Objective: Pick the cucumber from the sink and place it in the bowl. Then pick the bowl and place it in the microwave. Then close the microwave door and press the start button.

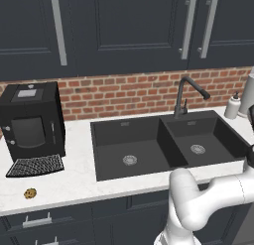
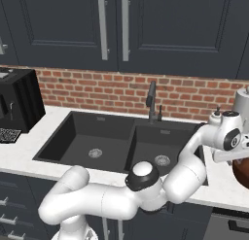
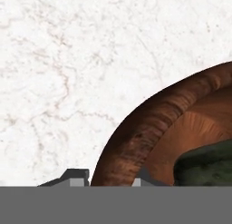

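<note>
I'm seeing the cucumber (image 3: 209,166) lying inside the bowl (image 3: 136,141), dark green against the reddish-brown inner wall at the lower right of the hand view. The bowl is sitting on the white marble counter (image 3: 59,82), and the gripper's (image 3: 111,177) two fingertips (image 3: 74,175) are straddling its near rim, one outside the wall and one inside, so I'm judging the jaws to be pinching the bowl's rim.

What is worrying me: this is a one-sided hold on a deep bowl. If I'm lifting from here, the far side may sag and the bowl could swing or slip out, and the cucumber could roll out with it. Carrying it tilted toward the microwave would be making that worse.

The right base view is giving me what the hand view isn't: the white arm reaching across the sink (image 2: 97,137) to the counter on its right, with a slice of the bowl at the frame edge. The left base view is showing both basins bare and a coffee machine (image 1: 32,120) and cookie (image 1: 30,193) far to the left
</note>
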